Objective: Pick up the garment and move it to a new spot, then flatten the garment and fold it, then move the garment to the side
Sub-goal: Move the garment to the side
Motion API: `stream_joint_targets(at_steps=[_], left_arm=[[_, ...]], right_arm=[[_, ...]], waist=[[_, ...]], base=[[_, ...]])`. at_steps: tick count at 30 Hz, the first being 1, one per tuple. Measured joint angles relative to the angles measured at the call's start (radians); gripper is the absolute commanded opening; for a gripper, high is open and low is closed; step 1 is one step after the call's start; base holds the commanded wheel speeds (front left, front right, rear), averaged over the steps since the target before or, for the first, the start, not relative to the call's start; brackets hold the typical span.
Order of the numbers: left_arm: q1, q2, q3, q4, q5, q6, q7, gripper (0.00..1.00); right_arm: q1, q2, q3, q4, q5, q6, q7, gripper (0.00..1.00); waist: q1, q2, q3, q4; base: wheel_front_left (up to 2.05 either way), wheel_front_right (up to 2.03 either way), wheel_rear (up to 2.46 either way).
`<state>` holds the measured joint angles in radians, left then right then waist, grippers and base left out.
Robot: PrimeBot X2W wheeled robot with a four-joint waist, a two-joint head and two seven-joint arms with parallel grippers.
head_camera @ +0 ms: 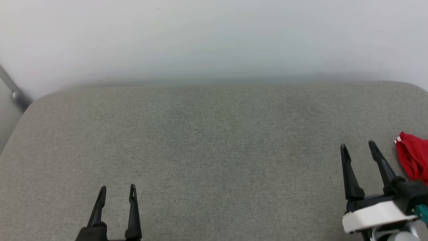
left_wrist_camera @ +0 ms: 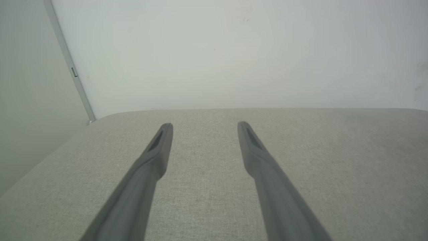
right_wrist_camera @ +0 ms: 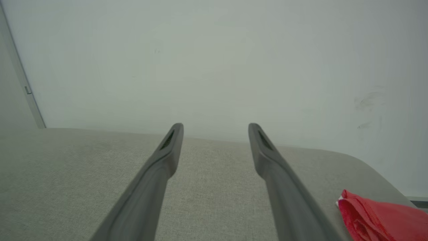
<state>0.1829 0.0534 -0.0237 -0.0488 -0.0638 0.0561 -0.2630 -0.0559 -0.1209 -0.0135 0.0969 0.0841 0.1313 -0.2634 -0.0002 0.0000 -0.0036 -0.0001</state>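
The garment (head_camera: 414, 159) is a bunched heap of red cloth with a sliver of white trim, lying at the right edge of the grey cushioned surface (head_camera: 214, 144); most of it runs out of the head view. In the right wrist view the garment (right_wrist_camera: 378, 217) sits at the lower right, beside the right-hand finger. My right gripper (head_camera: 358, 146) is open just left of the cloth, with nothing between its fingers (right_wrist_camera: 167, 157). Far off at the lower left my left gripper (head_camera: 117, 189) is open and empty, its fingers (left_wrist_camera: 157, 150) over bare fabric.
A pale wall (head_camera: 214, 36) rises right behind the cushioned surface. A grey metal bar (head_camera: 13, 90) leans at the back left corner. The surface's rounded right corner (right_wrist_camera: 374, 167) lies close beyond the red cloth.
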Motion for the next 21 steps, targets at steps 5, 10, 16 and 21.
stream_joint_targets(at_steps=[5, 10, 16, 21], left_arm=[[0.017, -0.001, -0.003, 0.013, 0.001, -0.004, 0.000, 1.00], [0.028, -0.001, -0.002, 0.020, 0.002, -0.008, 0.000, 1.00], [0.039, -0.001, -0.005, 0.024, -0.001, -0.012, 0.000, 1.00], [0.042, -0.002, -0.006, 0.024, -0.009, -0.020, 0.000, 1.00]], right_arm=[[0.092, 0.042, -0.023, -0.036, 0.014, 0.000, 0.000, 1.00], [0.166, 0.062, -0.044, -0.078, 0.032, 0.000, 0.000, 1.00], [0.217, 0.067, -0.048, -0.102, 0.040, 0.000, 0.000, 1.00], [0.246, 0.068, -0.051, -0.113, 0.067, 0.000, 0.000, 1.00]], waist=[[0.0000, 0.0000, -0.014, 0.012], [0.0000, 0.0000, -0.031, 0.020], [0.0000, 0.0000, -0.046, 0.020], [0.0001, 0.0000, -0.054, 0.020]], base=[[0.00, 0.00, 0.00], [0.00, 0.00, 0.00], [0.00, 0.00, 0.00], [0.00, 0.00, 0.00]])
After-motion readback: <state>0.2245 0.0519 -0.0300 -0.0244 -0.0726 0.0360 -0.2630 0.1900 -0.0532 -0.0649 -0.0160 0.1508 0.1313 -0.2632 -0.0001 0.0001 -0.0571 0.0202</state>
